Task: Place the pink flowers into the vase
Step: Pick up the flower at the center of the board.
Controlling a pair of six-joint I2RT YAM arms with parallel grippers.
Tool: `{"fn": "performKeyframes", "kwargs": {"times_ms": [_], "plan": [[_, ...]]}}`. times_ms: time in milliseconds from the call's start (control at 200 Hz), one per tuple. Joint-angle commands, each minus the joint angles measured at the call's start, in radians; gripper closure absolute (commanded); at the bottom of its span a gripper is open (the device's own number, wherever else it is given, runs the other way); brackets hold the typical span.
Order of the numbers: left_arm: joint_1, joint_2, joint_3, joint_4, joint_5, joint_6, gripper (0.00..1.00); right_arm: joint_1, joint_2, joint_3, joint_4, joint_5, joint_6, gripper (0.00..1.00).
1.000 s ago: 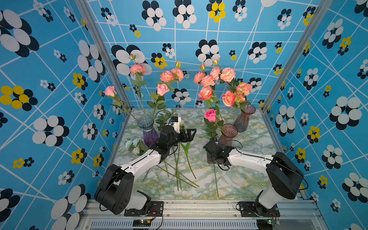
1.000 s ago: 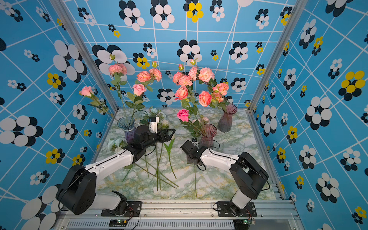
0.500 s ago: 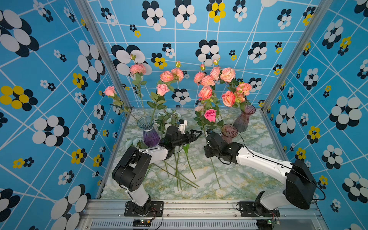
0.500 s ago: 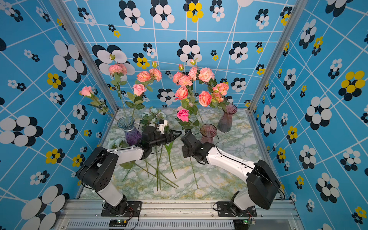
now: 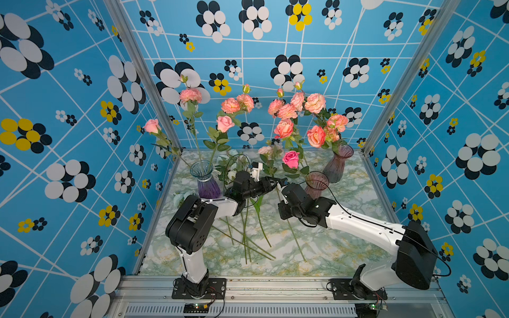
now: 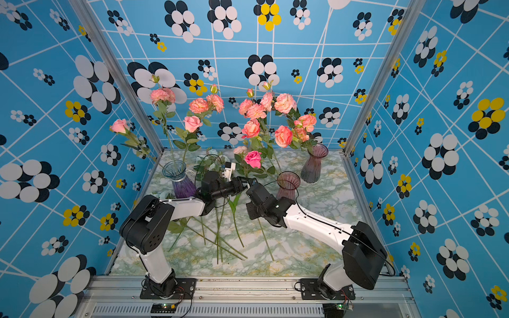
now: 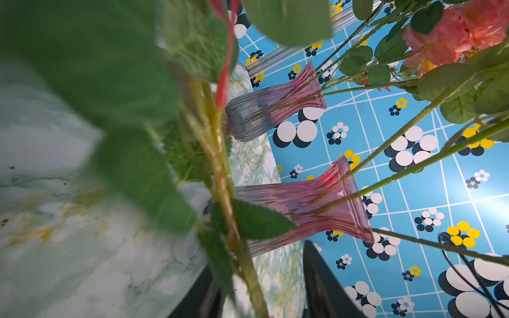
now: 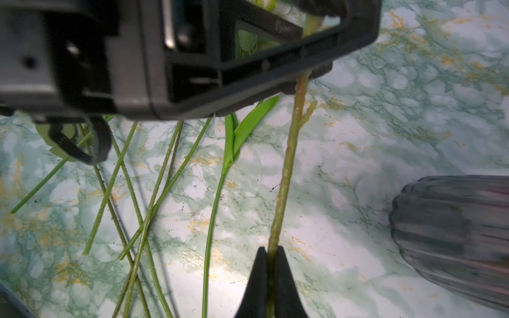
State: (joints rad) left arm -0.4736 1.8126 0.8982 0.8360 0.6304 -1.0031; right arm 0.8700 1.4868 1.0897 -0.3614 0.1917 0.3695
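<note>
Green stem [image 8: 286, 170] of a pale pink flower [image 5: 265, 150] stays pinched in the right tool [image 8: 271, 256], beside the near vase [image 5: 316, 181]. The left tool [image 5: 278, 181] has now come around it higher up. It is not pinching yet; probably a handover is starting.

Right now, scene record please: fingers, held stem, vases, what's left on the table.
right fingers: shut on a green stem
left fingers: at the same stem, higher up; not gripping yet
vases: purple vase, near pink vase, far pink vase, all holding flowers
tabletop: several loose stems lying on it
</note>
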Motion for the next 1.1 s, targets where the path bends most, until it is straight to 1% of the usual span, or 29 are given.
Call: {"fn": "performKeyframes", "kwargs": {"times_ms": [0,70,105,185,250,405,505,540,590,720,775,875,1014,1099], "plan": [[-0.011,0.013,0.035,0.031,0.01,0.002,0.61,0.007,-0.023,0.03,0.007,-0.004,-0.029,1.0],[-0.017,0.006,0.03,0.031,0.009,0.003,0.64,0.007,-0.022,0.032,0.006,0.008,-0.031,1.0],[-0.019,0.001,0.023,0.03,0.003,0.006,0.67,0.007,-0.022,0.034,0.005,0.009,-0.032,1.0],[-0.023,-0.007,0.016,0.028,0.001,0.012,0.78,0.007,-0.019,0.034,0.003,0.009,-0.033,1.0],[-0.022,-0.012,0.014,0.025,0.003,0.014,0.85,0.007,-0.008,0.041,-0.008,0.023,-0.032,1.0],[-0.021,-0.044,0.013,-0.006,0.012,0.037,0.91,0.007,0.008,0.05,-0.024,0.053,-0.025,1.0],[-0.023,-0.075,0.016,-0.045,0.022,0.07,1.0,0.006,0.023,0.073,-0.047,0.071,-0.023,1.0],[-0.021,-0.089,0.016,-0.063,0.023,0.082,1.0,0.006,0.03,0.084,-0.055,0.073,-0.022,1.0],[-0.017,-0.112,0.012,-0.085,0.022,0.101,1.0,0.006,0.036,0.101,-0.069,0.072,-0.023,0.96],[-0.007,-0.189,0.004,-0.141,-0.004,0.149,1.0,0.006,0.031,0.124,-0.102,0.065,-0.041,0.81],[-0.007,-0.229,0.009,-0.201,-0.026,0.194,1.0,0.006,0.017,0.123,-0.123,0.065,-0.062,0.73],[-0.012,-0.308,0.028,-0.319,-0.079,0.296,1.0,-0.001,-0.02,0.108,-0.184,0.11,-0.097,0.61],[-0.015,-0.409,0.029,-0.4,-0.155,0.37,1.0,-0.015,-0.128,0.037,-0.219,0.104,-0.126,0.47],[-0.026,-0.457,0.019,-0.417,-0.189,0.405,1.0,-0.021,-0.2,-0.012,-0.231,0.094,-0.138,0.36]]}}
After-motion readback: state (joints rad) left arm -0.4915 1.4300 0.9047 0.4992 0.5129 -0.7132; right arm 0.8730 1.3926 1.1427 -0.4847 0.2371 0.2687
